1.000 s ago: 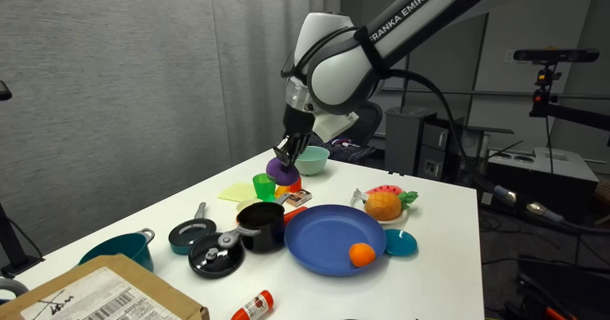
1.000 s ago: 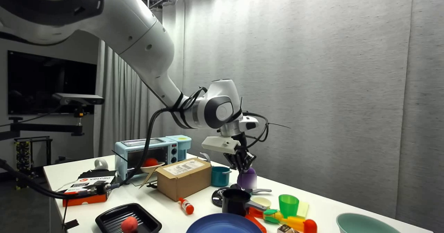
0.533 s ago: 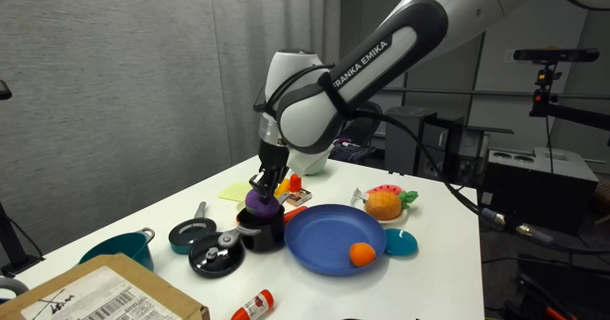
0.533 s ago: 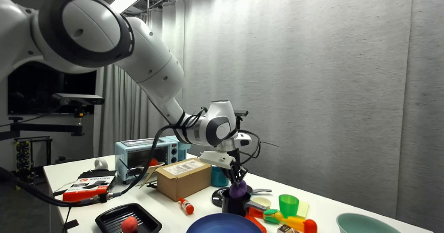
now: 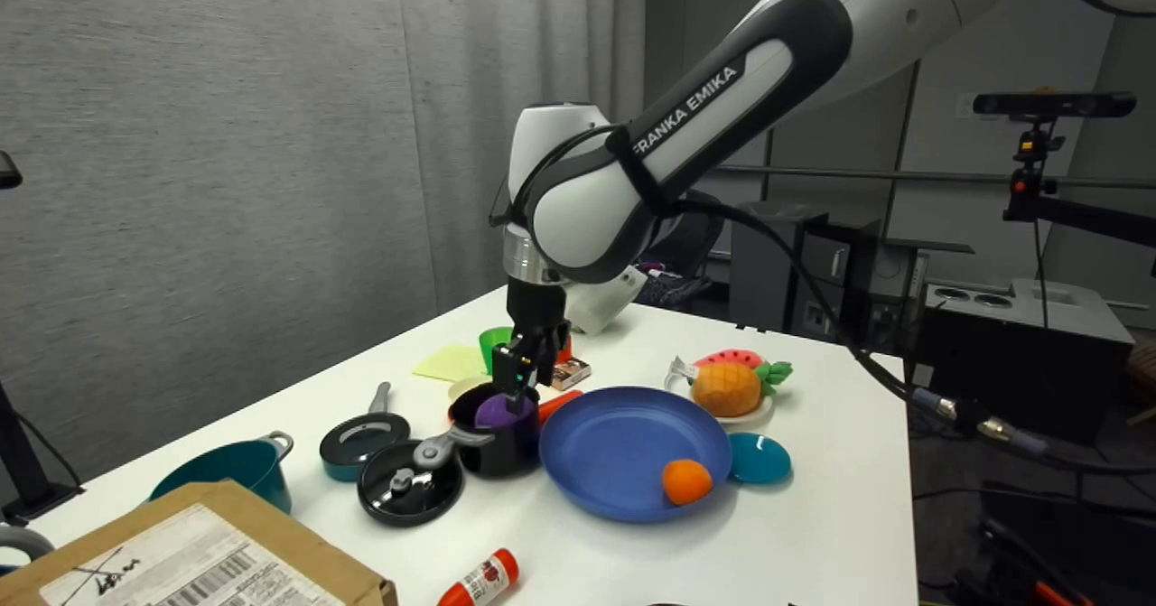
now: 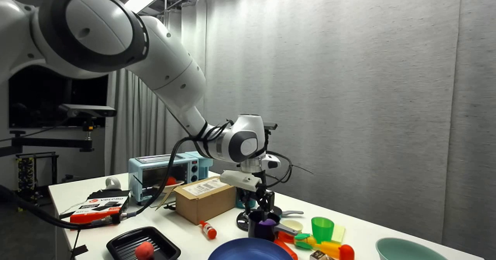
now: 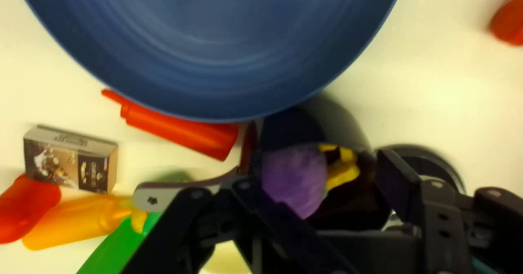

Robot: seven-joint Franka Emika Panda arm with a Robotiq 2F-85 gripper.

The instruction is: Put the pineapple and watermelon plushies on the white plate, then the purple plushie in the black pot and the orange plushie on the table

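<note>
"All eyes on the black two-fingered gripper (image 7: pixel 319 163)! Where's it working?"

"Right at the mouth of the small, round, glossy black pot (image 5: pixel 513 452), and the fingers (image 7: pixel 398 180) are spread apart!"

"And the small rounded purple plushie (image 7: pixel 294 180)?"

"In the pot! Both exterior views show its top within the rim. One finger is touching it or just beside it, I can't tell which; the other stands off across a clear gap, so the jaws are wider than the toy."

"There's a yellow patch (image 7: pixel 342 170) just beside it!"

"I see it, but can't tell what it is."

"And around the white rectangular table (image 5: pixel 822 534)?"

"The rounded yellow-orange pineapple plushie with a green top (image 5: pixel 727 391) sits on the small round white plate (image 5: pixel 751 415). The red watermelon plushie with dark seeds (image 5: pixel 730 358) shows just behind, its underside hidden."

"The bright orange ball-shaped plushie (image 5: pixel 686 482)?"

"Lying on the large round blue plate (image 5: pixel 614 448), near the rim!"
</note>
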